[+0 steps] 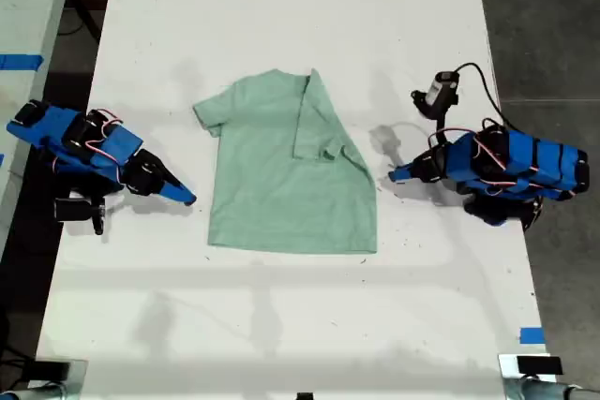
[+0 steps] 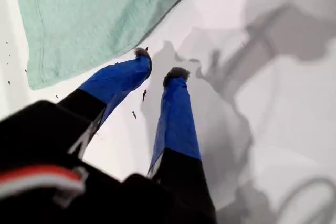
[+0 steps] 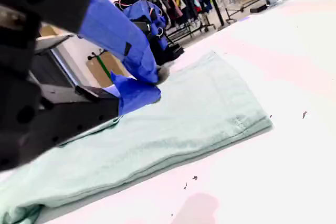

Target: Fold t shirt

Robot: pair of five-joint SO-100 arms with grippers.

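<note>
T shirt [image 1: 281,185]: pale mint, flat at mid-table [image 1: 281,25], between both arms; the side at the exterior view's right is already folded inward, the other sleeve is still spread.
My first gripper [image 2: 158,62]: jaws slightly apart, empty, just beside the cloth edge.
My second gripper [image 3: 152,82]: jaws seemingly pressed together, holding nothing.
Step judged: second side fold pending.
Next: pinch the spread sleeve edge and carry it across.
</note>
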